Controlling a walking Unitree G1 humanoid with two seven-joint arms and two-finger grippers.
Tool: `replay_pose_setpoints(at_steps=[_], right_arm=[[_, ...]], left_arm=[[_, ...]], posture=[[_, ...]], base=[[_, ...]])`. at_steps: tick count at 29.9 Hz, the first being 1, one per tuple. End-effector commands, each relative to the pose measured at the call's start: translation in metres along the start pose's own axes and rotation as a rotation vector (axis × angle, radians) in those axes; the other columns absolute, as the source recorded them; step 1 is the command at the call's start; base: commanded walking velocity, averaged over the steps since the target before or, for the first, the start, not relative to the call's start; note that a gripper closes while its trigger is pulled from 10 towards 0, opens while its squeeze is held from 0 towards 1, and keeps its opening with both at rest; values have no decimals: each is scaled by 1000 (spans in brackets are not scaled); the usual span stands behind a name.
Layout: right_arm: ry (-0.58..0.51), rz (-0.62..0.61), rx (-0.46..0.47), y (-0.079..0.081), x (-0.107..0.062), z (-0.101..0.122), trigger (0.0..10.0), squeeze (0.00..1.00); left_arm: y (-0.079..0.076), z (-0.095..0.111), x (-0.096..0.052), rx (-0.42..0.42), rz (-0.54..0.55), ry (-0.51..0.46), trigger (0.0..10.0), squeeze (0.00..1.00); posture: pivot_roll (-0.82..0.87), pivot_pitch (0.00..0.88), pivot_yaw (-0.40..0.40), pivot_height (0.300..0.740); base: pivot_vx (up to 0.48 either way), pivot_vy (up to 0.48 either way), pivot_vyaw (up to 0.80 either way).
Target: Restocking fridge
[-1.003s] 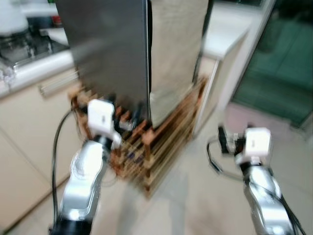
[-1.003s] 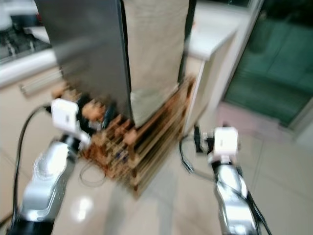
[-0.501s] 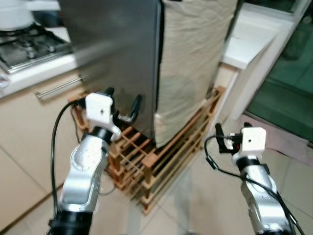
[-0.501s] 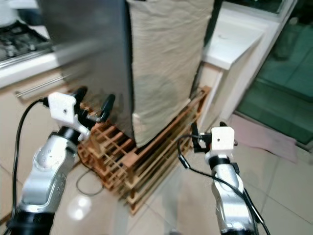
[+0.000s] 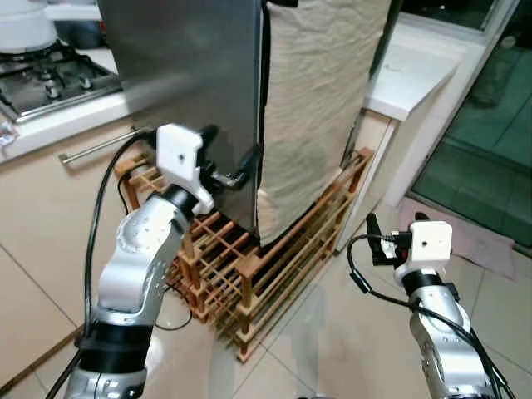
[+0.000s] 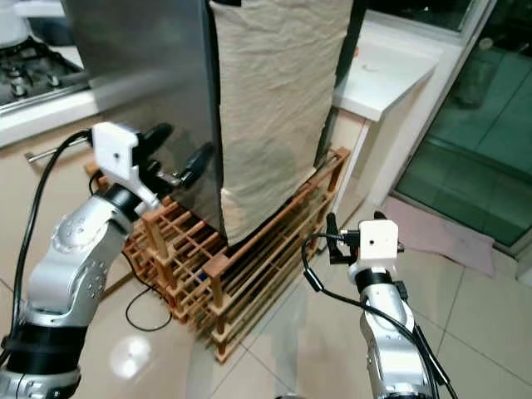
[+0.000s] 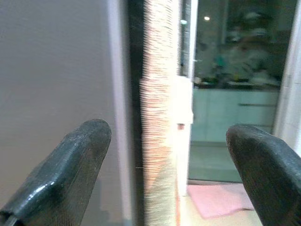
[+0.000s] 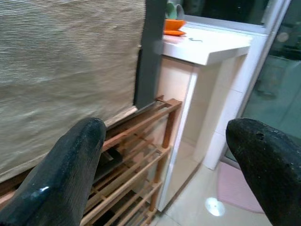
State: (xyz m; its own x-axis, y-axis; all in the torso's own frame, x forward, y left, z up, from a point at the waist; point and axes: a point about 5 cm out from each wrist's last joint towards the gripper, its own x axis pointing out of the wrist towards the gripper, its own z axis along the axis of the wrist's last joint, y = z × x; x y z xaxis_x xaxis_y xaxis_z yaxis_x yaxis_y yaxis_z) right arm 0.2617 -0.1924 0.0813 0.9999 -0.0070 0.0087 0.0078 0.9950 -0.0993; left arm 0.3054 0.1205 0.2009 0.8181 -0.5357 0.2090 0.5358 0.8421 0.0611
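The left gripper [image 5: 235, 160] is rising closer to the fridge [image 5: 191, 75] edge, fingers wide; right gripper [image 8: 164, 155] is hovering, fingers wide.

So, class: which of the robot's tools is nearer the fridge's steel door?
Left. The left tool is at the steel door; the right tool hangs apart, lower.

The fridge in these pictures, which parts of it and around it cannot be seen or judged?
- Fridge: its inside is hidden; the head views show a grey door and a beige cloth draped over its side.
- Fridge top: cut off by the upper edge of the head views.
- Wooden rack: its contents are too dark and small to name.
- Left gripper: whether a finger touches the fridge edge; the left wrist view is blurred.
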Motion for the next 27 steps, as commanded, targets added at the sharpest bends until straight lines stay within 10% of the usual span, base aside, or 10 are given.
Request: replay_pose_setpoints(at_steps=[1, 15, 27], right_arm=[[-19, -17, -11, -5, 3, 6, 10000, 0], [-24, -30, -22, -8, 4, 8, 10000, 0], [-4, -27, -23, -8, 5, 2, 10000, 0]], left_arm=[[-5, -8, 12, -7, -34, 46, 10000, 0], [7, -25, 21, -8, 62, 134, 10000, 0], [-19, -24, 24, -79, -38, 102, 10000, 0]], posture=[[-75, 0, -29, 740], [-89, 0, -32, 740], [-82, 0, -34, 740]], base=[[0, 0, 0], [0, 0, 0], [0, 0, 0]])
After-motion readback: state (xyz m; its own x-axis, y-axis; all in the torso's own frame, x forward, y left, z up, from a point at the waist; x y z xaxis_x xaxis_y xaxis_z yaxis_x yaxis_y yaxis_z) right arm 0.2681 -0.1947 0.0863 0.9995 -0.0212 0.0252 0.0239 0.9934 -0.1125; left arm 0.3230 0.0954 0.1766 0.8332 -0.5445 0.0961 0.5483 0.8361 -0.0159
